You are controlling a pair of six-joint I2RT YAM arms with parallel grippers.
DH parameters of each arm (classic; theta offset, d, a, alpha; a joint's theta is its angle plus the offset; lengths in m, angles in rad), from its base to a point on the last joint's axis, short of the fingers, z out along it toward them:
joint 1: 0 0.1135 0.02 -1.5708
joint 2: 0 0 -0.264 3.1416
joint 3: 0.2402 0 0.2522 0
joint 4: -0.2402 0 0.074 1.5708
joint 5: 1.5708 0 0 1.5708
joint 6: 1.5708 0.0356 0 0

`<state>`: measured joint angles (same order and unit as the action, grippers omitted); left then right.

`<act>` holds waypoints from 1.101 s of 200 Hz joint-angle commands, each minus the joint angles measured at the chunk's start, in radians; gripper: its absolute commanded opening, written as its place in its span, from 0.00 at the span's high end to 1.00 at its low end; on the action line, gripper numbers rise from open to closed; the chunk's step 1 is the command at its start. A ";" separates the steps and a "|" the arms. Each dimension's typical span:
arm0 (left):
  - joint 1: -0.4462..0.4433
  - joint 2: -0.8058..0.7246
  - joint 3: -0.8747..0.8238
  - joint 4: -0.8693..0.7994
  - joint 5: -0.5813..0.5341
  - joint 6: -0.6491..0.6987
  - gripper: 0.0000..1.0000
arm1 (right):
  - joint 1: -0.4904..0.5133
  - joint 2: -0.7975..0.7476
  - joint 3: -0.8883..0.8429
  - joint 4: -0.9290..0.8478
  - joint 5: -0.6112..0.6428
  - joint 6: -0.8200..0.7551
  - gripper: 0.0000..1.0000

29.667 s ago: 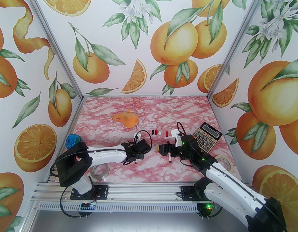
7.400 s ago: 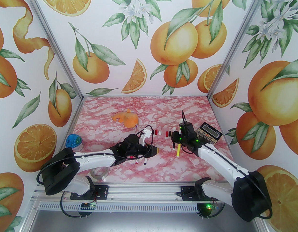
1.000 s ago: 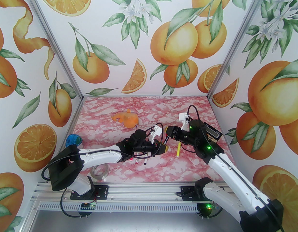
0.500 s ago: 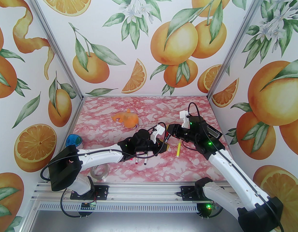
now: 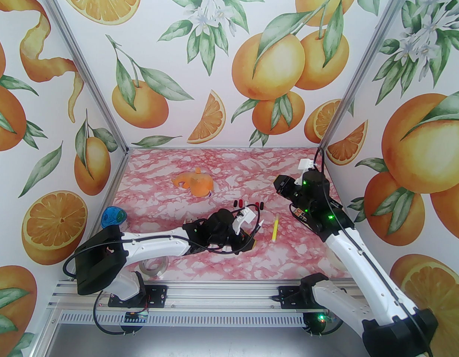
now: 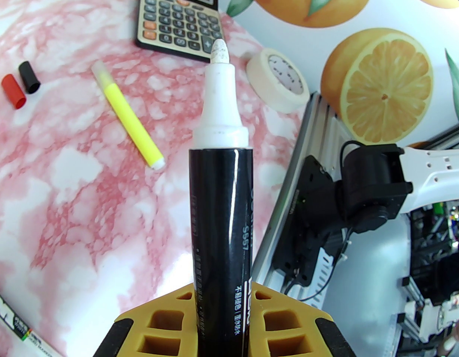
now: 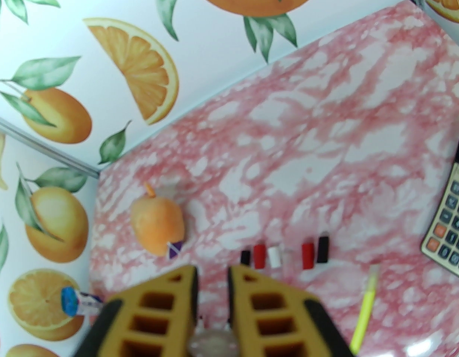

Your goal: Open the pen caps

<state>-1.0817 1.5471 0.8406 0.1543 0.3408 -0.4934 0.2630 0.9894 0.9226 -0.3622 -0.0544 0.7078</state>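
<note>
The left end effector is clamped on a black-barrelled marker with a white neck — the barrel is pinched between the yellow fingers and the pale felt nib is left bare, pointed away from the wrist over the pink-and-white marbled surface. The right end effector is held up over the right rear part of the surface, well apart from the left one. Its fingers are drawn almost together, with just a thin slit between them. Something pale and round is glimpsed low down between those fingers, but it's too blurred to be called.

A row of stubby plastic pen caps is laid out near the middle of the surface — black, red, white, then red and black a bit further right. A slim yellow pen is lying flat near the right end of that row, touching none of them. A grey-and-black desk calculator is seen further right, with a roll of cream masking tape near it. An orange plush toy is parked toward the back left.
</note>
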 commanded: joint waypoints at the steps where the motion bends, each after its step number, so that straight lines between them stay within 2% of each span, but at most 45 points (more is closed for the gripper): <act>1: 0.009 -0.059 -0.034 0.048 0.007 -0.018 1.00 | -0.001 0.019 -0.016 0.018 0.009 -0.073 0.92; 17: 0.018 -0.074 -0.050 0.074 0.006 -0.033 1.00 | -0.001 0.030 -0.037 -0.003 0.002 -0.111 0.91; 59: 0.051 -0.125 -0.095 0.156 -0.005 -0.081 1.00 | -0.001 0.069 -0.090 -0.059 0.084 -0.190 0.91; 107: 0.082 -0.203 -0.139 0.153 -0.057 -0.087 0.99 | -0.001 0.216 -0.132 0.011 0.055 -0.200 0.91; 154: 0.103 -0.294 -0.133 0.006 -0.113 -0.020 0.99 | -0.001 0.341 -0.161 0.096 0.068 -0.201 0.91; 220: 0.160 -0.330 -0.095 -0.070 -0.092 0.002 0.99 | -0.001 0.521 -0.132 0.161 0.052 -0.202 0.92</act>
<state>-0.9375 1.2293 0.7094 0.1352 0.2424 -0.5167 0.2630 1.4612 0.7692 -0.2512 -0.0067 0.5213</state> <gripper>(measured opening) 0.184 0.187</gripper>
